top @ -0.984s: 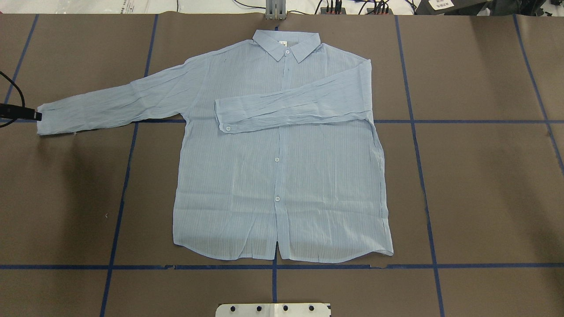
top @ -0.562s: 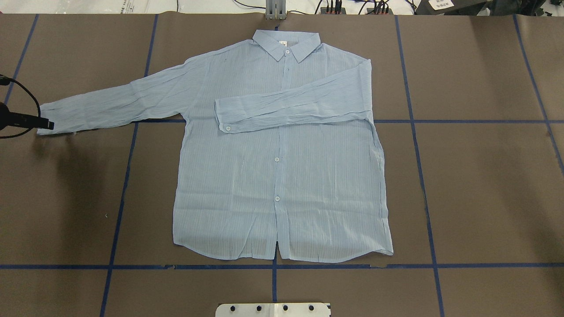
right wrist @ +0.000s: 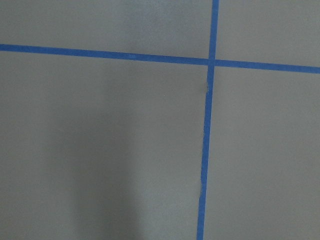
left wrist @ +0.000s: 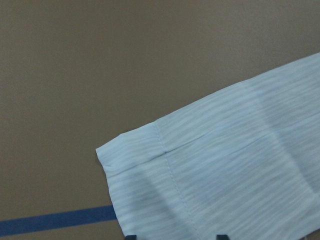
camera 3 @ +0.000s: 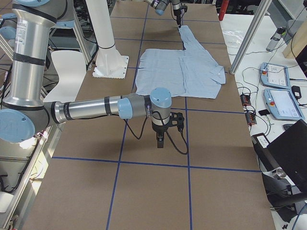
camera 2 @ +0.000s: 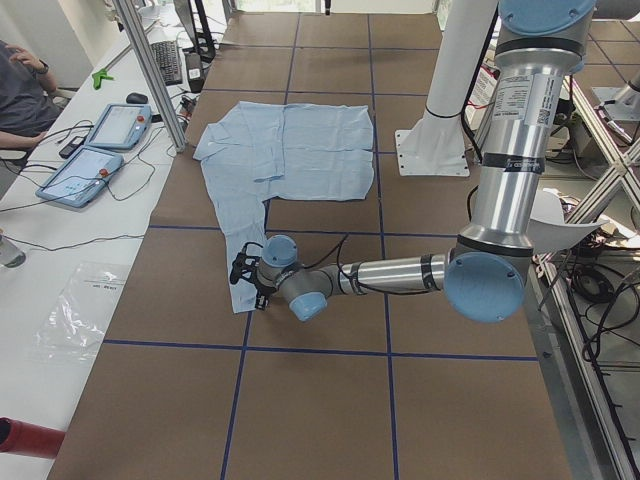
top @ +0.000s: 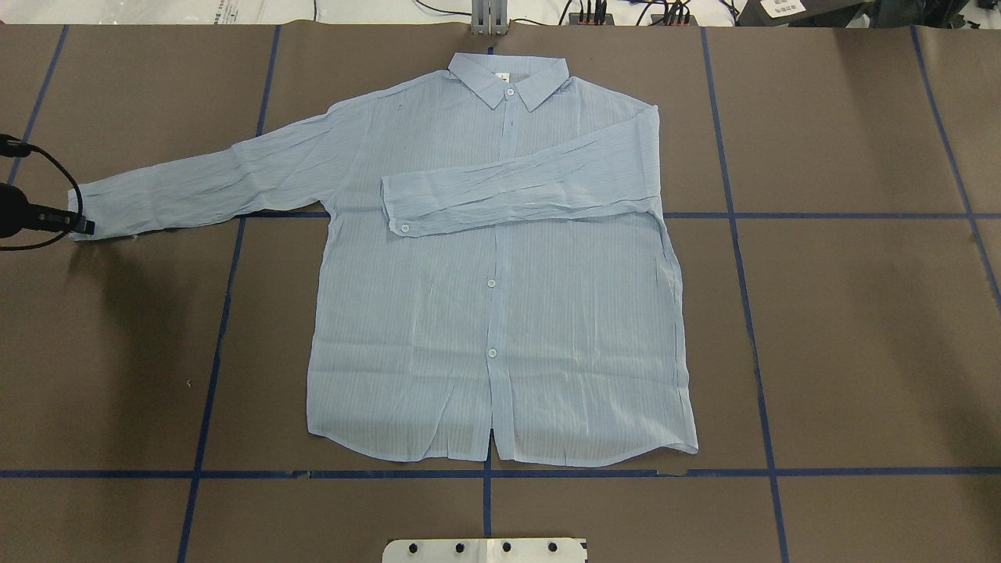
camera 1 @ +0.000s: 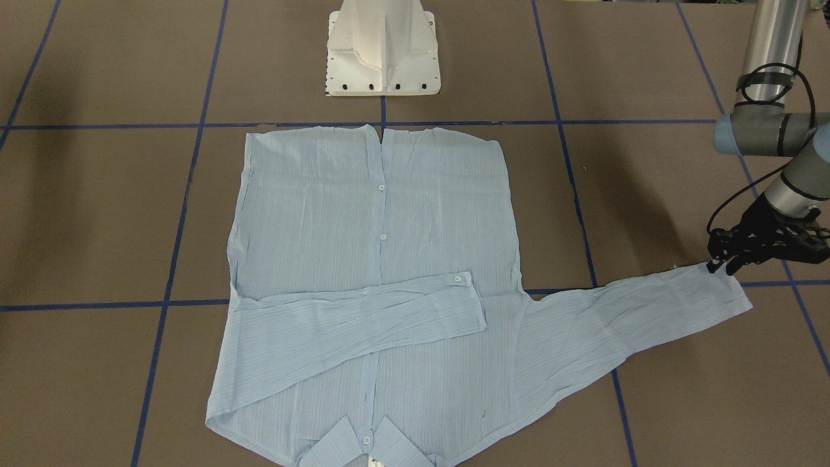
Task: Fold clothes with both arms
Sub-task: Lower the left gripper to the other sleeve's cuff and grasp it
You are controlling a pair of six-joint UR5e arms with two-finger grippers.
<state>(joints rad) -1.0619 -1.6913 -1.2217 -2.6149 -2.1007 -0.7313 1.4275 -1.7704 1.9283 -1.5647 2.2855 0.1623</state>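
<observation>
Front-facing: your left gripper point(camera 1: 722, 266) touches the cuff point(camera 1: 727, 287) of the outstretched sleeve point(camera 1: 616, 318), at three o'clock from the flat-lying shirt point(camera 1: 382, 214).

Overhead: it has slid in from nine o'clock onto that cuff.

Left wrist: jaws stand about half open over the fabric and are closing, so the pinch is under way.

Right side: the right gripper point(camera 3: 160, 142) hovers well apart; you cannot tell its opening.

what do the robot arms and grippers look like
Both arms are silver tubes with grey joint housings and pale blue caps. The left arm carries a white printed label and black bands on one tube; the right arm has black bands too. A thin black cable loops along each forearm. The left gripper and right gripper are black.
</observation>
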